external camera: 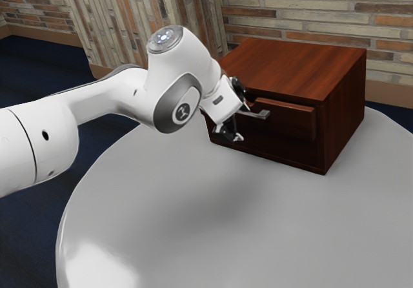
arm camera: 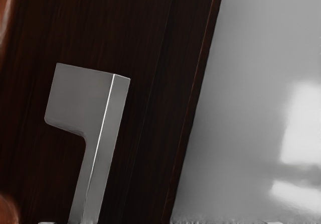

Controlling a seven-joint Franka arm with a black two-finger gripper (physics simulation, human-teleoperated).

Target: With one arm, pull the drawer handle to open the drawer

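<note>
At the exterior view's left, your white arm [external camera: 97, 107] comes in over the round grey desk [external camera: 193, 223] and reaches toward the dark wooden cabinet [external camera: 303, 68]. Its gripper [external camera: 236, 112] sits at the near end of the metal handle [external camera: 259, 114], with the fingers spread, one above the bar and one below, so nothing looks pinched yet. Further right is the drawer [external camera: 287, 121], which appears to stand only slightly out of the cabinet, so most of the opening is still ahead of you. The wrist view looks at the handle's squared end against the dark front, which suggests the hand is lined up on the tip rather than the middle of the bar. That is the main risk: pull now with the fingers apart and they may slide off the end, leaving the drawer where it is. Pull off-axis from that end and the drawer could bind, or the whole cabinet could drag across the smooth desk instead.
</note>
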